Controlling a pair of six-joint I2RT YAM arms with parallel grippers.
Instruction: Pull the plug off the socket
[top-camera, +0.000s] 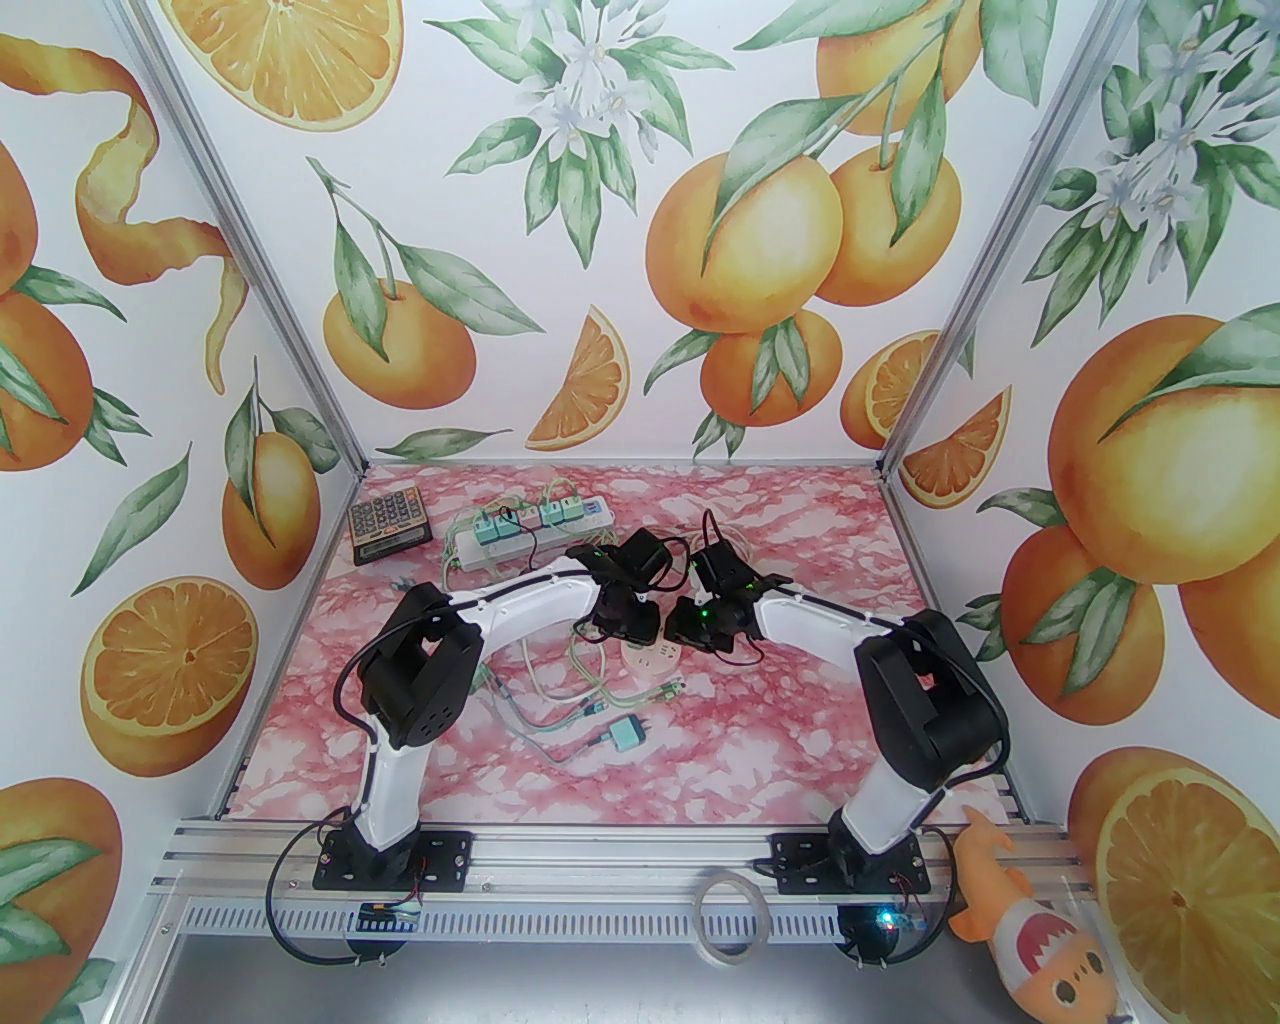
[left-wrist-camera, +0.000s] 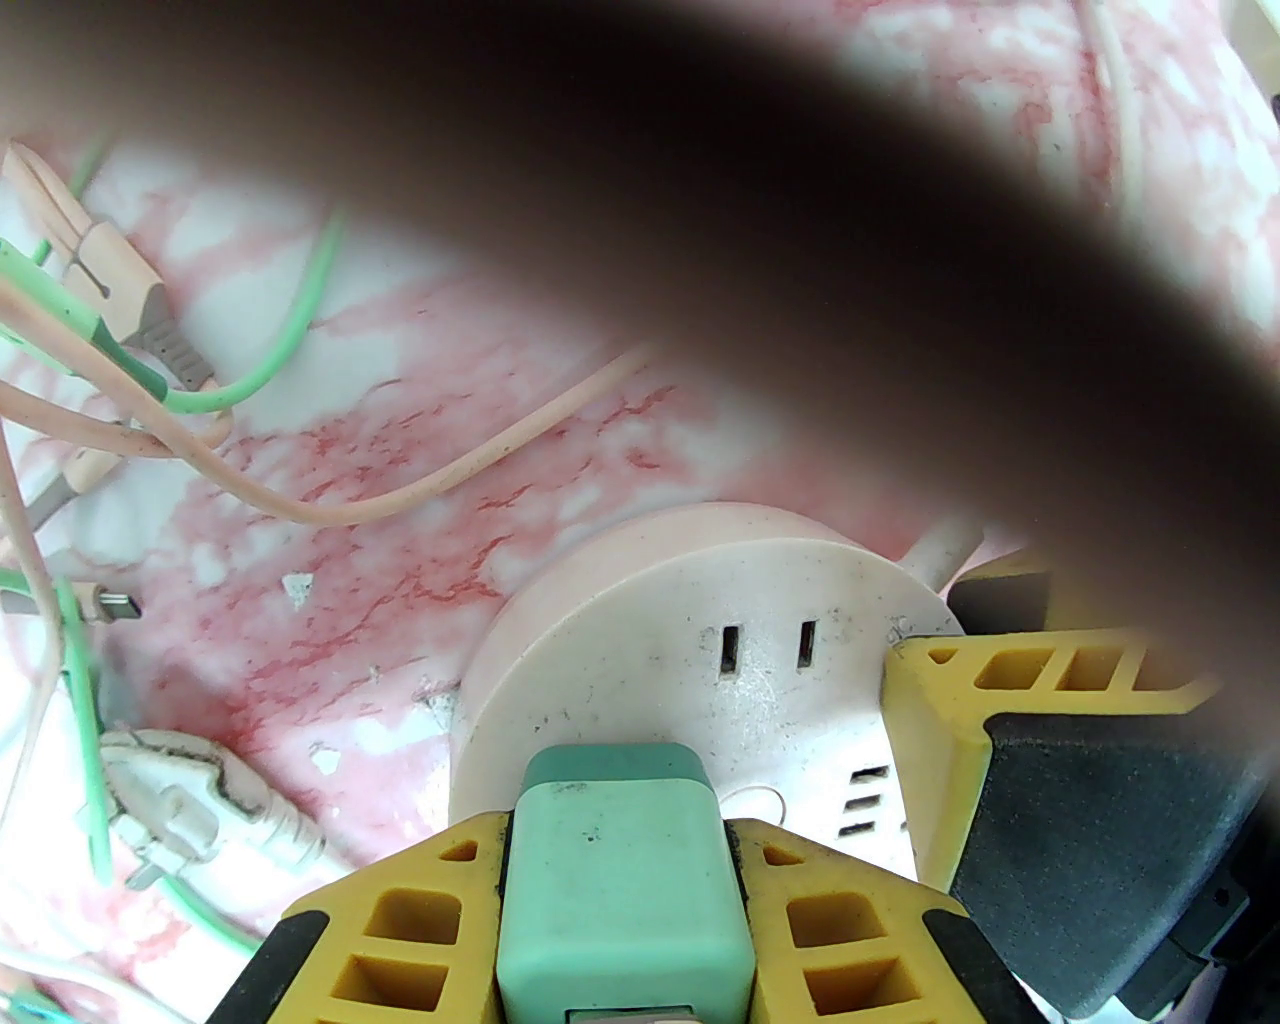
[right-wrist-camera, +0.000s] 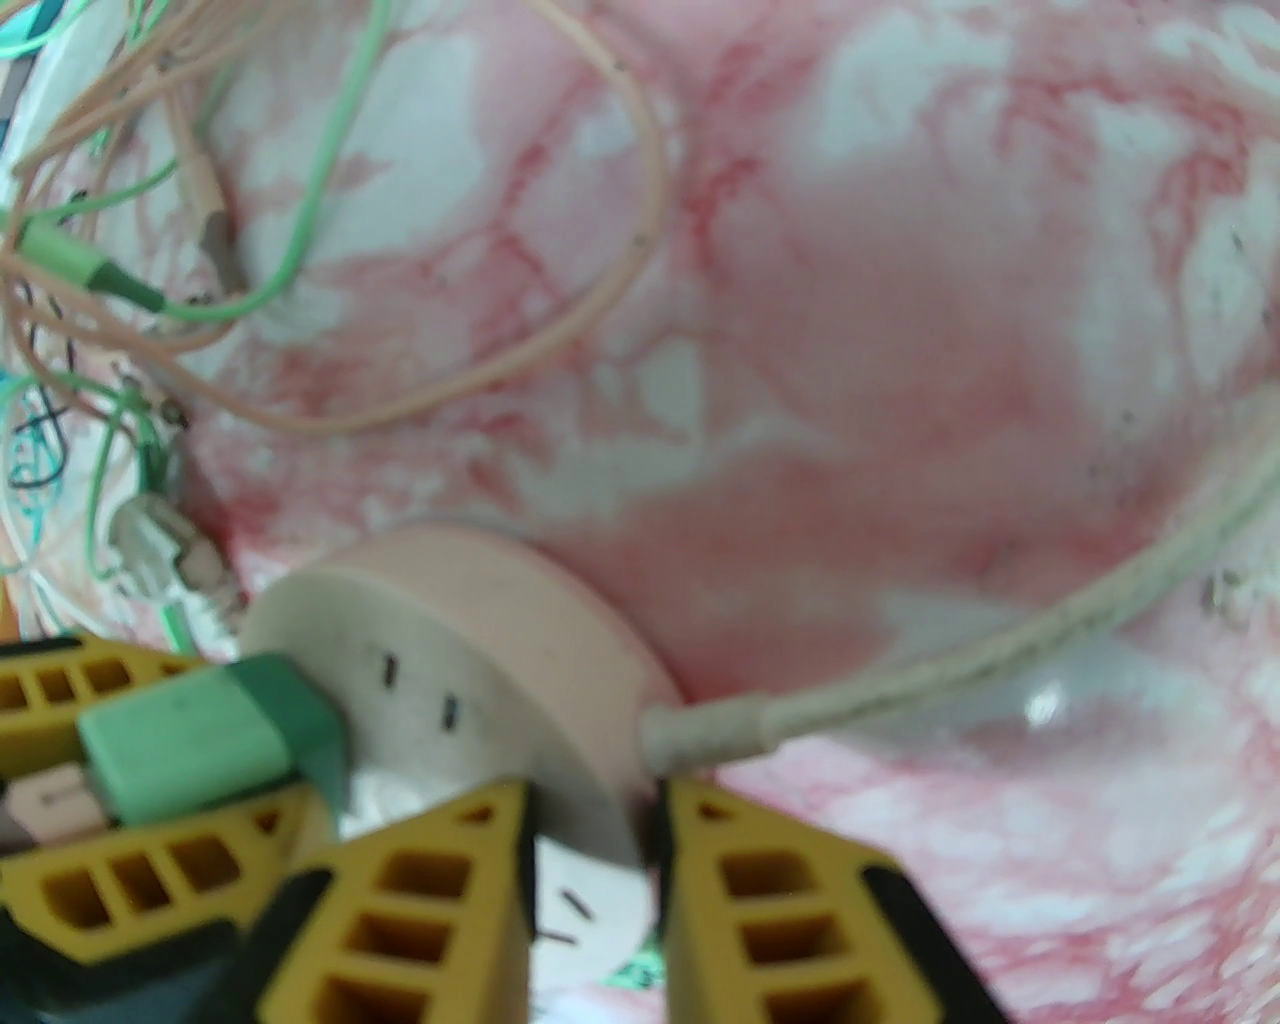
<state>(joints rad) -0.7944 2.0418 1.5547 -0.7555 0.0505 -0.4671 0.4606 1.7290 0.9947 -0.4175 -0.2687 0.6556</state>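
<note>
One round pale-pink socket (left-wrist-camera: 690, 600) lies on the pink-marbled table (top-camera: 850, 620) between the two grippers. The left gripper (left-wrist-camera: 615, 840) has its two yellow fingers shut on the single green plug (left-wrist-camera: 620, 890), whose dark-green end meets the socket's face beside one free pair of slots. The right gripper (right-wrist-camera: 595, 815) pinches the socket's rim, just beside its one white cord (right-wrist-camera: 1000, 650). Elsewhere, one loose teal plug (top-camera: 625, 735) lies nearer the bases, and one power strip (top-camera: 530, 528) carrying four greenish plugs sits beside one calculator (top-camera: 388, 520).
</note>
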